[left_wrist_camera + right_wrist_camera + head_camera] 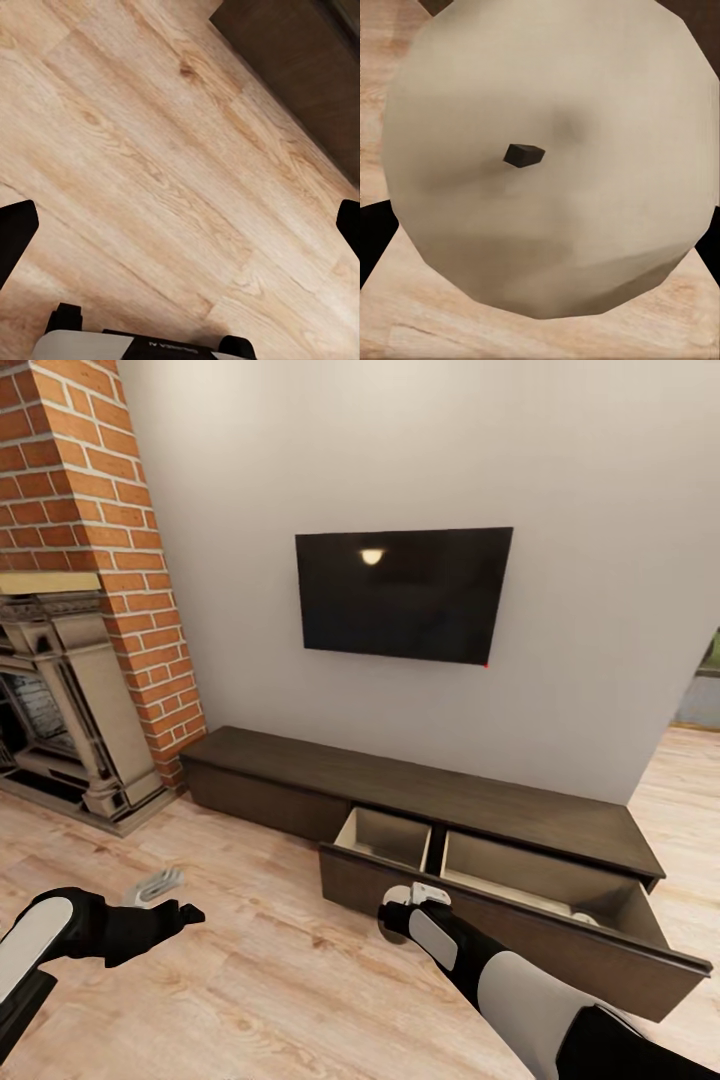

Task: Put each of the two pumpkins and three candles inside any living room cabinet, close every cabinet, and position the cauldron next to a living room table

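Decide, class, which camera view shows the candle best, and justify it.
The right wrist view: the candle sits close, pale top and dark wick clear, between the right jaws. In the head view it is hidden behind the right gripper. The left wrist view looks at floor.

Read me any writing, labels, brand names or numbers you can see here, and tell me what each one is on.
Left claw: a strip of small letters on its body near the camera, blurred and upside down, not readable.
TV: blank screen, no text or logo.
Candle: no marking.
Cabinet: no label.
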Available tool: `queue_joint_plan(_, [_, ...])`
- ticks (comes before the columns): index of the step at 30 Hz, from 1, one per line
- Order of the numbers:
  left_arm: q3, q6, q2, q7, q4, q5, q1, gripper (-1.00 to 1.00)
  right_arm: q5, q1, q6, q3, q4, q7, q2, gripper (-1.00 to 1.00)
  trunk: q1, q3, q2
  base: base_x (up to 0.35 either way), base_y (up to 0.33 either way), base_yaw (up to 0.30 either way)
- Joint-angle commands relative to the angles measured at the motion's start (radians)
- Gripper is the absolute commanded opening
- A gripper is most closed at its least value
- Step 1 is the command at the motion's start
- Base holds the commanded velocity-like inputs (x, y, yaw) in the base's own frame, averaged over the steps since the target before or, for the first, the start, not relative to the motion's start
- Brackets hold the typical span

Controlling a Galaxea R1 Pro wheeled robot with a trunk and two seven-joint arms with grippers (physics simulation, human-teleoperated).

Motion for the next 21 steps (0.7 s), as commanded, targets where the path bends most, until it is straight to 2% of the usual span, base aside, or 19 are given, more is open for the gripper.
queue_joint_plan(1, [-0.001, 0.001, 0.001, 0.011, -0.001, 0.009, -0.001, 1.00, -0.007, -0.001, 0.005, 0.006, -0.002, -0.007, -0.001, -1.00, -0.004, 0.001, 0.007, 0.000, 0.000, 0.080])
queue_joint_plan(8, [-0.002, 0.001, 0.000, 0.011, -0.001, 0.009, -0.001, 1.00, -0.053, -0.001, 0.007, 0.007, -0.003, -0.005, -0.002, -1.00, -0.031, 0.014, 0.056, 0.000, 0.000, 0.072])
queue_joint_plan(14, [-0.003, 0.001, 0.000, 0.011, -0.001, 0.009, -0.001, 1.00, -0.060, -0.001, 0.001, 0.008, -0.005, -0.002, -0.001, -1.00, -0.054, 0.031, 0.098, 0.000, 0.000, 0.002])
queue_joint_plan(21, [-0.002, 0.001, 0.000, 0.011, -0.001, 0.009, -0.001, 1.00, -0.061, -0.001, 0.004, 0.007, -0.004, 0.007, -0.001, -1.00, -0.081, 0.052, 0.147, 0.000, 0.000, -0.216])
